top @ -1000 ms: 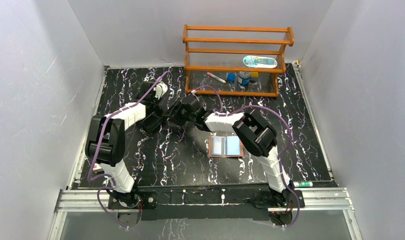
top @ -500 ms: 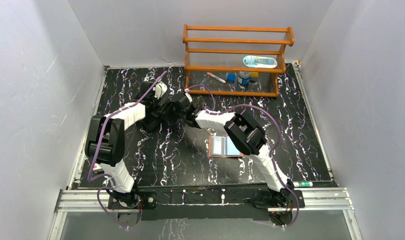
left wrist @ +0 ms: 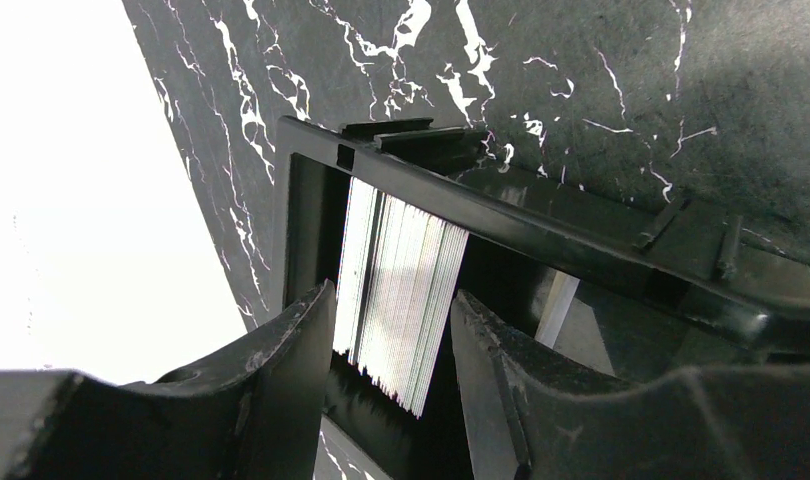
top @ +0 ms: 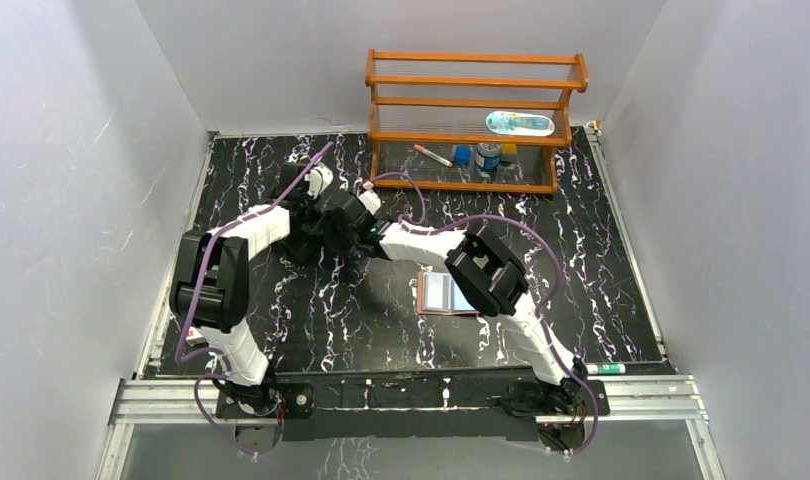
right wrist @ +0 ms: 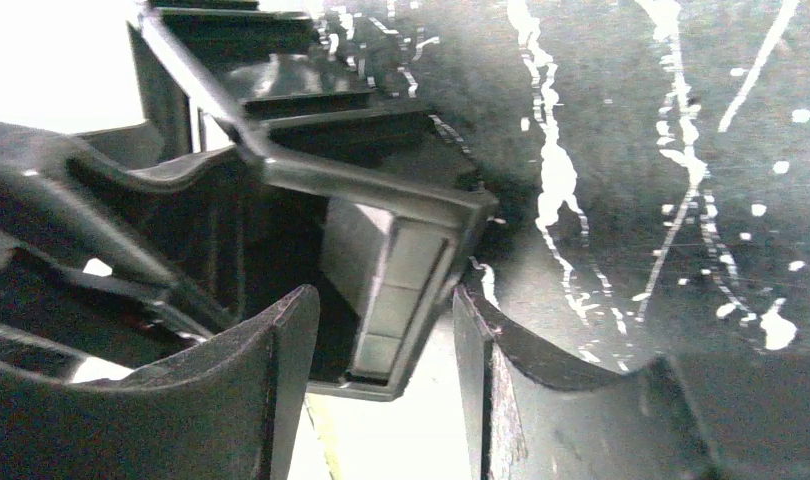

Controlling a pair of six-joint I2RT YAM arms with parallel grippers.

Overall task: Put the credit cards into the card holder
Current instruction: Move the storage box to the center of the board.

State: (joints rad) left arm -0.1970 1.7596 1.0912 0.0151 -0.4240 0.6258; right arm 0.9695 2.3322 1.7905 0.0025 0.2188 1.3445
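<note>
A black tray [left wrist: 541, 220] holds a stack of credit cards [left wrist: 401, 270] standing on edge, pale and striped. My left gripper [left wrist: 391, 300] is open, one finger on each side of the stack's near end, with a gap on both sides. My right gripper [right wrist: 386, 295] is open too, and the tray's corner wall [right wrist: 381, 200] sits between its fingers without being clamped. The tan card holder [top: 446, 312] lies open on the table right of centre, with a pale blue card [top: 439, 291] in it, partly covered by the right arm's elbow.
A wooden rack [top: 476, 120] stands at the back with several small items on its shelves. A marker [top: 606, 369] lies at the near right edge. White walls close in the black marbled table [top: 601, 260] on both sides.
The right arm has shifted slightly left, bringing its gripper closer to the tray beside the left gripper. The left arm has stayed in place.
</note>
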